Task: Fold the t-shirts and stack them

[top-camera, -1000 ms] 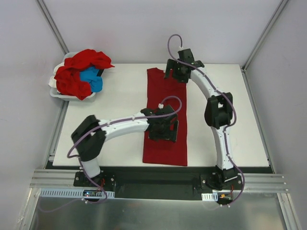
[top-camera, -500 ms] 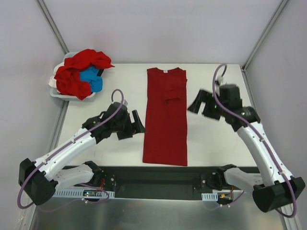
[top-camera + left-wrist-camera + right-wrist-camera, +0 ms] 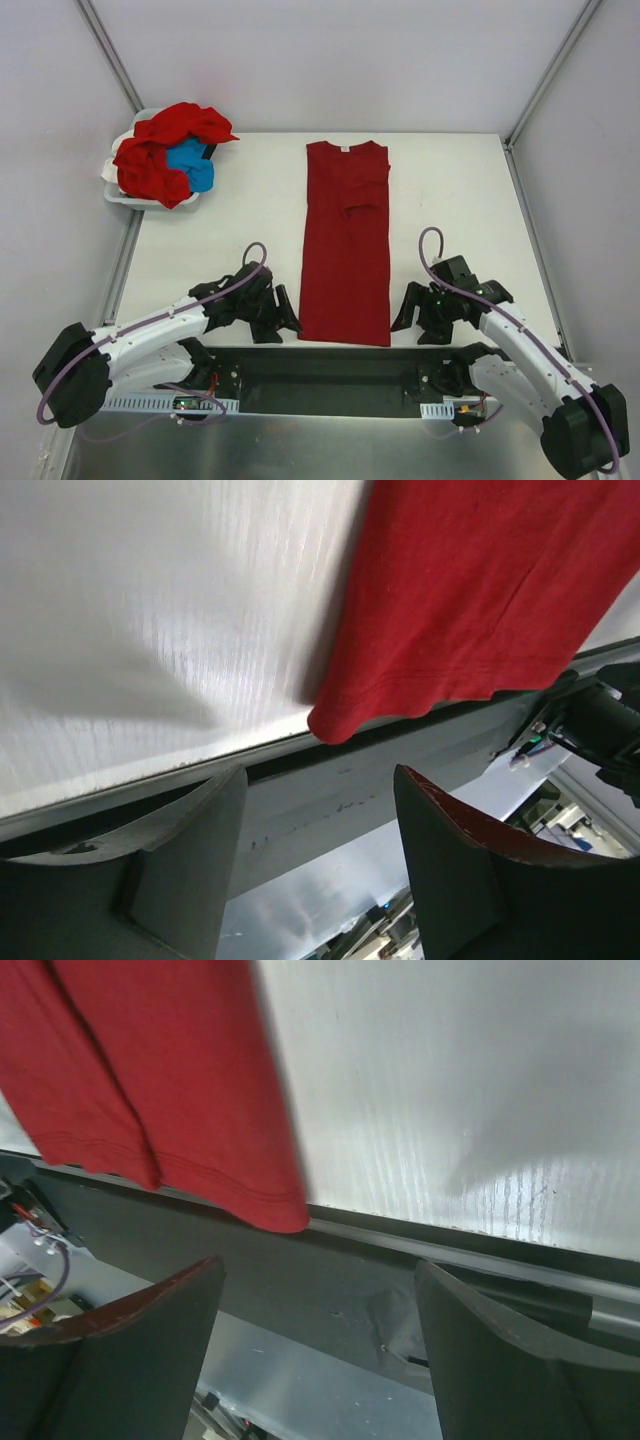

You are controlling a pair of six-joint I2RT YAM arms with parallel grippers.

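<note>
Deep-red cloth t-shirt (image 3: 345, 240), folded into a long narrow strip, lies flat down the middle of the white table (image 3: 220, 230), collar at the far edge and hem at the near edge. The left gripper (image 3: 283, 316) sits just beside the hem's left corner, and the right gripper (image 3: 408, 312) just beside its right corner. Both have jaws apart and hold nothing. Crumpled red t-shirts (image 3: 160, 150) and a bright blue one (image 3: 190, 165) fill a white tub (image 3: 112, 185) at the far left corner.
</note>
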